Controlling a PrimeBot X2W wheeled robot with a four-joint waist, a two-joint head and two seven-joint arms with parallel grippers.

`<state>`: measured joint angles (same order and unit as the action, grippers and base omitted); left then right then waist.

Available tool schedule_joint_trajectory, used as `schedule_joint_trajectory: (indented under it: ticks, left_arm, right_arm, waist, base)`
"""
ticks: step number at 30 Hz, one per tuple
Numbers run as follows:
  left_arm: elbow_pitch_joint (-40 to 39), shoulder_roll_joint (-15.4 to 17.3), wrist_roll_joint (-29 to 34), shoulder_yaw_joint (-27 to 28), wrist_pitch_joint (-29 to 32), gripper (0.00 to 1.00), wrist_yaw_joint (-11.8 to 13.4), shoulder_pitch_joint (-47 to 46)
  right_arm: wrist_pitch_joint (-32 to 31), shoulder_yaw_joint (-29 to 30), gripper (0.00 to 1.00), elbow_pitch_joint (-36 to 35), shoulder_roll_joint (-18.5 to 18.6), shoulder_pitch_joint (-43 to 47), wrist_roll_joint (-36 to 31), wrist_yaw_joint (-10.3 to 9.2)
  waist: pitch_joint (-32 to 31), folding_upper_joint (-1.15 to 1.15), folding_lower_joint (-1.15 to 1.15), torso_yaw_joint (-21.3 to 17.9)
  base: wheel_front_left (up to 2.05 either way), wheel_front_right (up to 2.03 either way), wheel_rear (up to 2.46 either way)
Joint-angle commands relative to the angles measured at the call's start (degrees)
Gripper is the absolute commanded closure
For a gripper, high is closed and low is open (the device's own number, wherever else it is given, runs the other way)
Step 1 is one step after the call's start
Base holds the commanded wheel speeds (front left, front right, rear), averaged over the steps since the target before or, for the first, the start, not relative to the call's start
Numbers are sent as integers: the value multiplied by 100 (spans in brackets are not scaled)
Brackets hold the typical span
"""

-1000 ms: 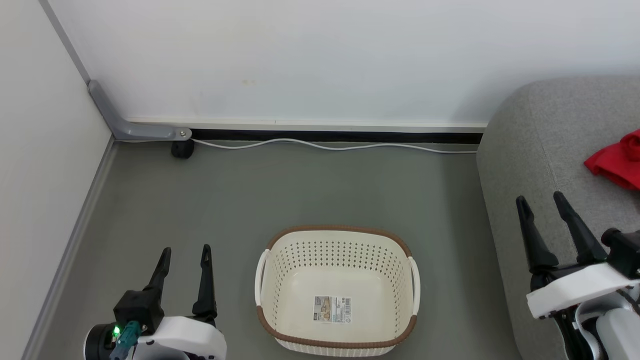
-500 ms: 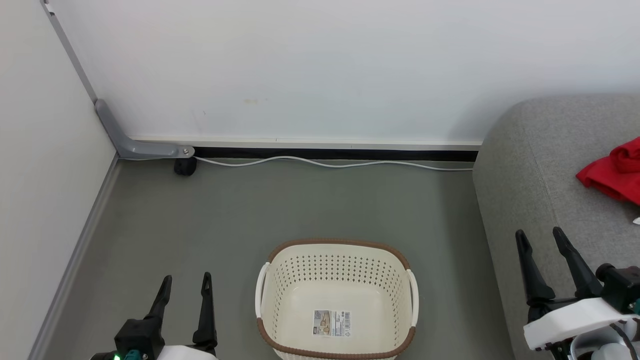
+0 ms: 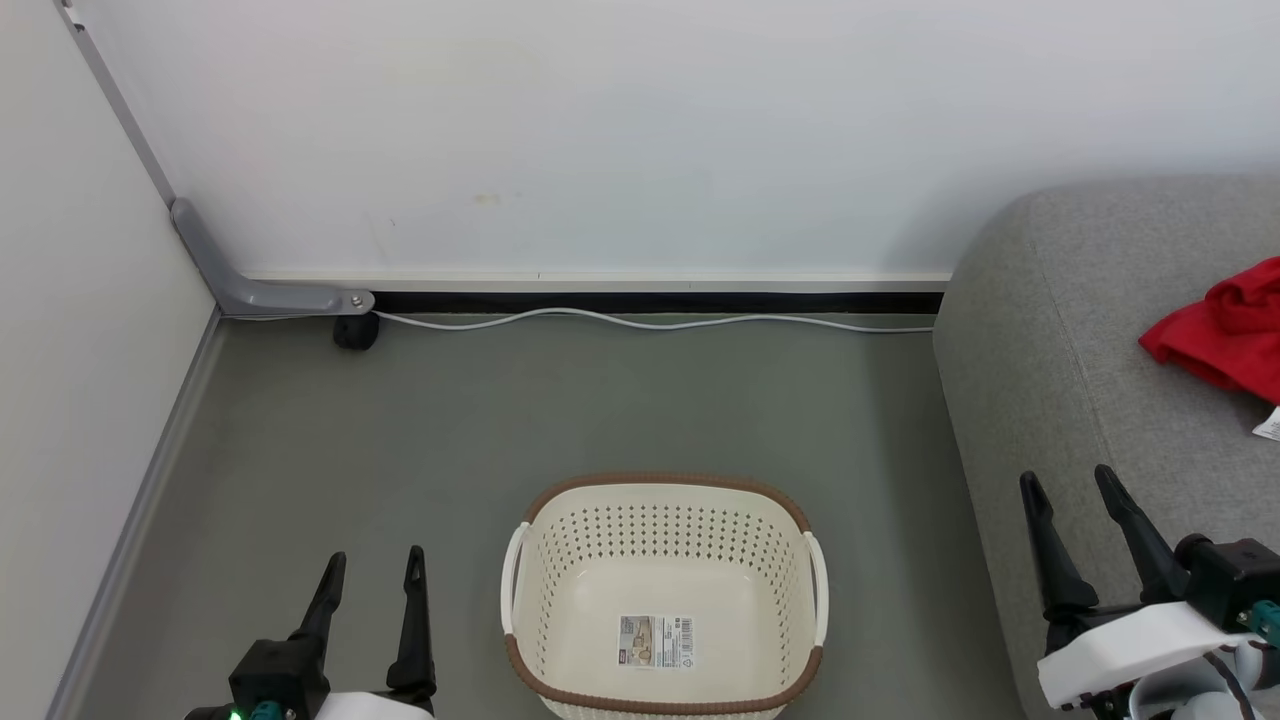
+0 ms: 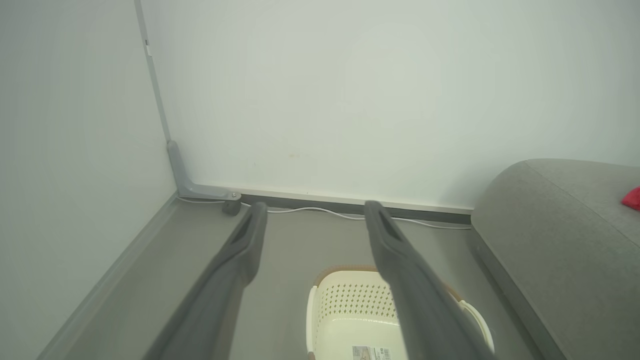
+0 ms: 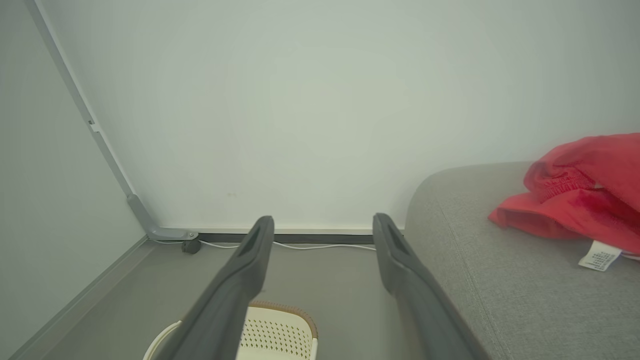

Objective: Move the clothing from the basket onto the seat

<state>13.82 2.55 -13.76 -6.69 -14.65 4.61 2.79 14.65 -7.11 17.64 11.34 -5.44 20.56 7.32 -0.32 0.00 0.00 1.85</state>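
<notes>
The cream basket (image 3: pixel 815 590) with a brown rim stands on the floor at the lower middle, holding nothing but a sticker on its bottom. Red clothing (image 3: pixel 1215 335) lies on the grey seat (image 3: pixel 1060 340) at the right, a white tag beside it. My left gripper (image 3: pixel 372 560) is open, left of the basket and above the floor. My right gripper (image 3: pixel 1068 480) is open over the seat's left edge, well short of the clothing. The right wrist view has the clothing (image 5: pixel 575 200) up on the seat (image 5: pixel 475 280). The left wrist view looks down on the basket (image 4: pixel 320 310).
A white wall with a black baseboard runs along the back, with a white cable (image 3: pixel 650 320) on the floor before it. A grey bracket (image 3: pixel 260 295) and a small black wheel (image 3: pixel 355 332) sit in the left corner. Grey floor lies between basket and wall.
The head camera has tilted, so the whole picture shifted down. Both grippers show lower in the view and stay open. The basket and clothing lie as before.
</notes>
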Motion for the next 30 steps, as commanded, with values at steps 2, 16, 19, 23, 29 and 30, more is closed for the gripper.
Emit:
schedule_joint_trajectory:
  ticks: [2,16,19,23,29,30]
  left_arm:
    - [-117,32,-36,134,-35,0,-8,-250]
    - [1,32,-46,66,-35,0,-91,-297]
    - [33,32,-79,26,-35,0,-151,-321]
    - [312,-25,-72,-157,7,100,-162,41]
    - [437,-35,-348,-111,85,100,-198,78]
    - [431,-34,-411,-99,102,100,-207,72]
  right_arm:
    - [35,-113,0,-81,71,-208,-53,17]
    - [35,-48,0,-64,5,-221,-32,17]
    - [35,-28,0,-82,-20,-233,-17,17]
    - [-5,71,100,189,-162,66,22,-1]
    - [-84,101,100,282,-257,171,276,0]
    - [-101,111,100,274,-262,171,333,0]
  waist:
    - [13,0,0,-10]
    - [43,0,0,-25]
    - [61,0,0,-32]
    - [65,0,0,-33]
    - [59,0,7,-38]
    - [55,0,11,-40]
  base:
    - [0,0,0]
    - [0,0,0]
    - [0,0,0]
    - [0,0,0]
    - [0,0,0]
    - [0,0,0]
